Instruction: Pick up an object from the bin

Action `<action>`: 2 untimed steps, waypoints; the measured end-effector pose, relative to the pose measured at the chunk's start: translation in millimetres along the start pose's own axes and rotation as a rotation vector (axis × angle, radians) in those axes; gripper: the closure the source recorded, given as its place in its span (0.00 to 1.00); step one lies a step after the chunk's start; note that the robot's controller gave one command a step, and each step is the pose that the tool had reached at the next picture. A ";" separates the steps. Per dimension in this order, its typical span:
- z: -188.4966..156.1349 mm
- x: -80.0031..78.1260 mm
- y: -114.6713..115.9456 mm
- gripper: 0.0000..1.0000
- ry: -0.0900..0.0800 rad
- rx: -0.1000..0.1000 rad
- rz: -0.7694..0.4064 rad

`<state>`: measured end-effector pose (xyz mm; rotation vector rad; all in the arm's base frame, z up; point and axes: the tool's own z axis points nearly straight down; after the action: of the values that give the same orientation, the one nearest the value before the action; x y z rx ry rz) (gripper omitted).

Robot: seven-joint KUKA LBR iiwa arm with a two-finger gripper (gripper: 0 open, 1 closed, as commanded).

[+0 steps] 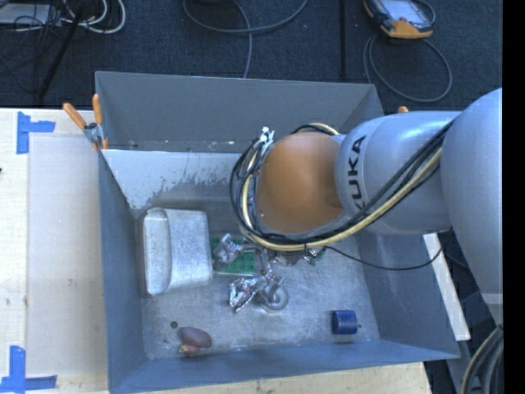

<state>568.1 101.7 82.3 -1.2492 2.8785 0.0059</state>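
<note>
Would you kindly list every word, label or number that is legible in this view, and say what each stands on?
"KUKA": on the grey arm, running along it beside the orange cover.
Green thing in the middle of the bin: any print is too small to read.
Blue block and white box: no text can be read.

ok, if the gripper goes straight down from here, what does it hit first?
Probably the green thing mid-bin, right below the gripper; otherwise the bin floor. Depth is unclear.
</note>
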 end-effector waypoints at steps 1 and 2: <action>1.5 0.6 -1.0 1.00 -0.001 0.002 0.003; -1.2 0.4 -1.1 1.00 0.003 0.001 0.006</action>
<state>568.7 100.6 83.5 -1.2420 2.8844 0.0026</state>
